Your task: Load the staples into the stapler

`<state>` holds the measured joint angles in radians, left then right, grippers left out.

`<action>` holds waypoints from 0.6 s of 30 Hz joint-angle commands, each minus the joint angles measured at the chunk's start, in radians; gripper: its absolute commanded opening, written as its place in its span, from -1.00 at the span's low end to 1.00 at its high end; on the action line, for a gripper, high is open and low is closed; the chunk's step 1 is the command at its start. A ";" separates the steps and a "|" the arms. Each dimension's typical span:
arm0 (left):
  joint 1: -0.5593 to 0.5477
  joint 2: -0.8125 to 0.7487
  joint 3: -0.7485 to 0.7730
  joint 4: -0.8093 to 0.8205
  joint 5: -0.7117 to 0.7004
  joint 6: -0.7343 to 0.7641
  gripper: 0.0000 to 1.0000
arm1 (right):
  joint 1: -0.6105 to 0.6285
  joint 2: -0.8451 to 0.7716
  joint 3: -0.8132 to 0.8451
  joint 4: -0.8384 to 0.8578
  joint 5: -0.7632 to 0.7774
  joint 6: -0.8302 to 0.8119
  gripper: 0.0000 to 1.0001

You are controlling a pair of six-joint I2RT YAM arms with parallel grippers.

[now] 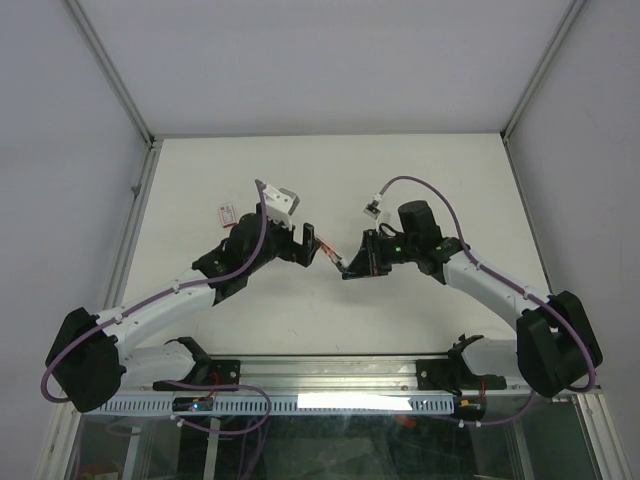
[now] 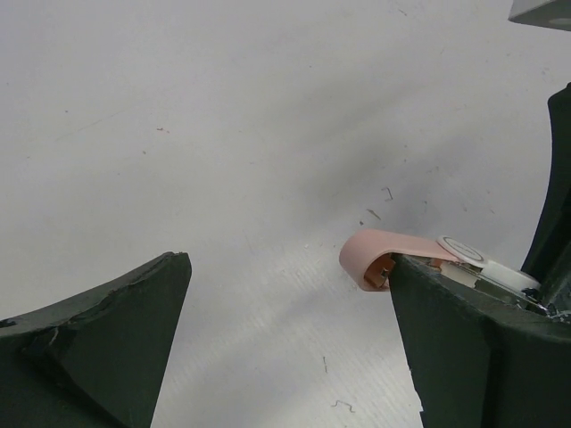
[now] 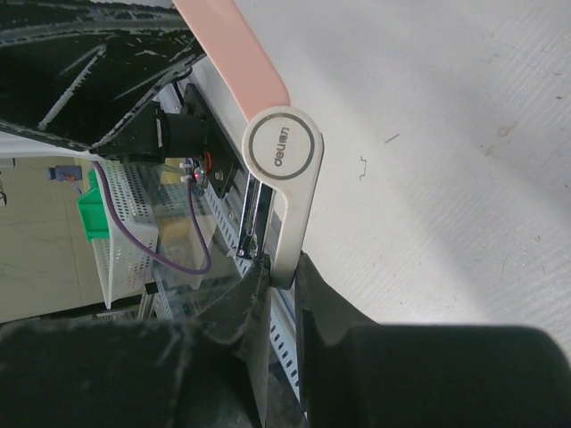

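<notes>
Currently the right gripper is clenched on the white lower part of the pink stapler, whose pink top arm is swung open away from the base. The left gripper hangs just beside the stapler, jaws spread wide and grasping nothing. The staples lie flat on the table, beyond the left arm's wrist and apart from both grippers.
</notes>
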<state>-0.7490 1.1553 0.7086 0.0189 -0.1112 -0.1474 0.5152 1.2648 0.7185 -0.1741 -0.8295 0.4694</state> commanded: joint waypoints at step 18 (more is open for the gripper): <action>0.332 -0.251 0.034 -0.031 0.279 -0.335 0.98 | 0.002 0.319 0.068 0.531 0.198 0.372 -1.00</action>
<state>-0.4541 0.9344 0.6952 -0.0017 0.0910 -0.4282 0.5159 1.5314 0.7029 0.2096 -0.6773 0.7895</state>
